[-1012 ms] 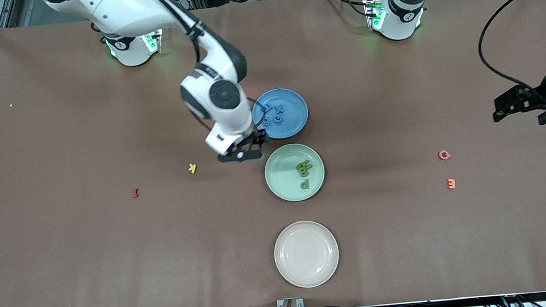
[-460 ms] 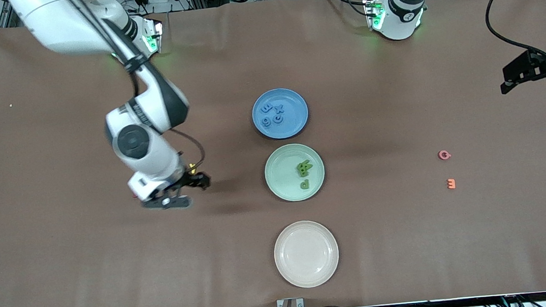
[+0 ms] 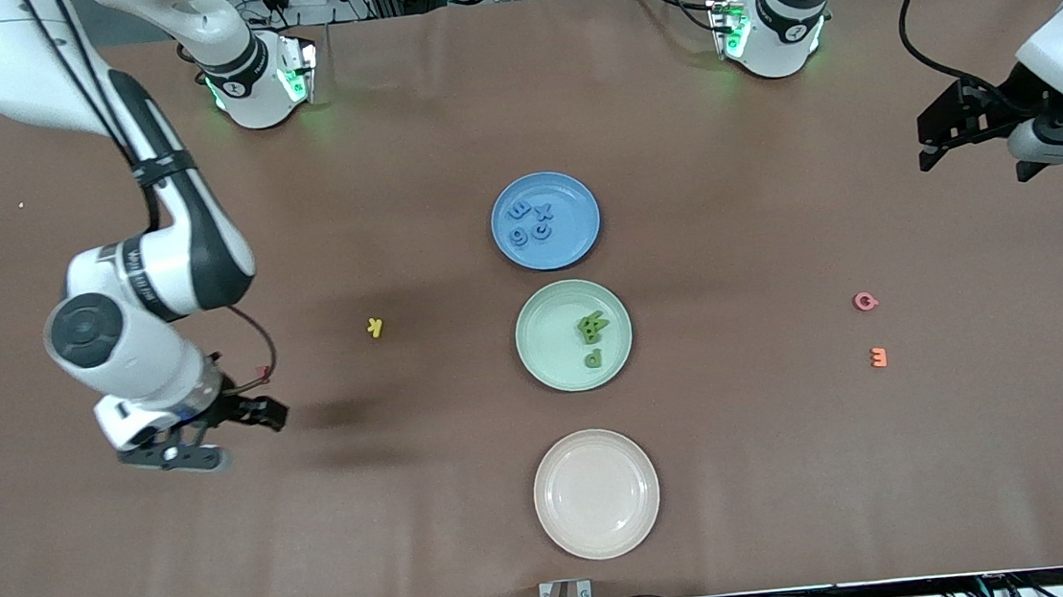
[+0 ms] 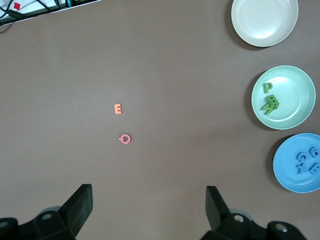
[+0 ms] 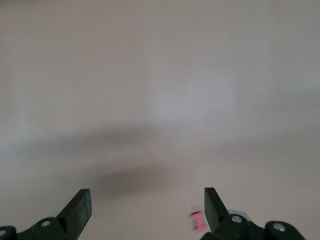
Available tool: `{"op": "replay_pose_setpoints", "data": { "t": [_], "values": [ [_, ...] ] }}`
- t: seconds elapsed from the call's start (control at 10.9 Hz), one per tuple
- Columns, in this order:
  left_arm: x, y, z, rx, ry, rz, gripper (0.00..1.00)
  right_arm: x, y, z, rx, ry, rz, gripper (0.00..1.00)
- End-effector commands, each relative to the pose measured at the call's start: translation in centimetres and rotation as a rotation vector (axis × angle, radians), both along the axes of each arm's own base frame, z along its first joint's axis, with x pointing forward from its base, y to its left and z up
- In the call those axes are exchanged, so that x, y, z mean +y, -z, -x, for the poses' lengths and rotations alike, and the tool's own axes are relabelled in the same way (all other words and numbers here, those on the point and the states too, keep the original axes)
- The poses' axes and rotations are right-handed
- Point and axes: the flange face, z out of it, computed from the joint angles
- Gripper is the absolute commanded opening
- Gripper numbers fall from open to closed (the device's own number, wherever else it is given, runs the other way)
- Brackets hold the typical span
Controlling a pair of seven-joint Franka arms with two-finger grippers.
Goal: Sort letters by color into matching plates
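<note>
Table: a broad brown mat (image 3: 514, 98) covers it, with the two arm bases along the edge farthest from the front camera and cables and aluminium framing past that.

Right gripper: the right gripper (image 3: 211, 434) hangs low over bare mat toward the right arm's end, fingers spread wide and holding nothing.

Dark red letter: the dark red letter (image 5: 198, 221) shows just beside one finger in the right wrist view; it shows from the front too, beside the arm's cable.

Yellow letter: the yellow letter (image 3: 375, 327) lies loose on the mat between the right gripper and the plates; I read it as a K.

Blue plate: the blue plate (image 3: 576, 200) is the farthest of three plates from the front camera and carries four blue letters (image 3: 530, 223); X, C and 9 seem legible, the fourth less so.

Green plate: the green plate (image 3: 544, 336) sits next nearer and holds the green letters (image 3: 592, 336), a P lying apart from a small heap I can't count.

Cream plate: the cream plate (image 3: 600, 535) is nearest the camera.

Pink and orange letters: the pink letter (image 3: 866, 301) and orange letter (image 3: 878, 357), an E, lie toward the left arm's end.

Left gripper: the left gripper (image 3: 968, 121) hangs high over that end, jaws wide and empty.

Key relation: no blue or green letter is left on the mat, and both grippers are well apart from the plates, so the sorting looks finished.
</note>
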Motion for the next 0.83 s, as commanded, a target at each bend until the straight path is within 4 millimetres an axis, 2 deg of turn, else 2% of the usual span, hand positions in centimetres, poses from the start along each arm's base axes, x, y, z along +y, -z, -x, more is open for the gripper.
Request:
{"op": "replay_pose_setpoints", "data": {
  "t": [0.0, 0.09, 0.28, 0.37, 0.55, 0.64, 0.74],
  "values": [
    [0.4, -0.4, 0.6, 0.010, -0.018, -0.024, 1.00, -3.6, -2.8, -1.2, -0.037, -0.013, 0.026, 1.00],
    [0.4, -0.3, 0.7, 0.016, -0.026, -0.022, 1.00, -4.7, -3.5, -1.4, -0.045, -0.035, 0.044, 1.00],
    [0.9, 1.3, 1.0, 0.047, -0.057, -0.022, 1.00, -7.4, -6.8, -1.2, -0.067, -0.140, 0.087, 1.00],
    [1.1, 1.7, 1.4, 0.053, -0.059, -0.026, 1.00, -7.9, -8.2, -0.7, -0.042, -0.163, 0.098, 1.00],
    [1.2, 1.5, 2.4, 0.035, -0.059, -0.020, 1.00, -9.4, -12.7, 0.4, 0.002, -0.189, 0.115, 1.00],
    [1.9, 1.2, 3.0, 0.032, -0.069, -0.016, 1.00, -10.5, -15.0, 1.3, 0.031, -0.190, 0.117, 1.00],
    [2.5, 0.5, 3.5, 0.020, -0.077, -0.013, 1.00, -10.5, -17.2, 2.7, 0.055, -0.186, 0.113, 1.00]
  ]
}}
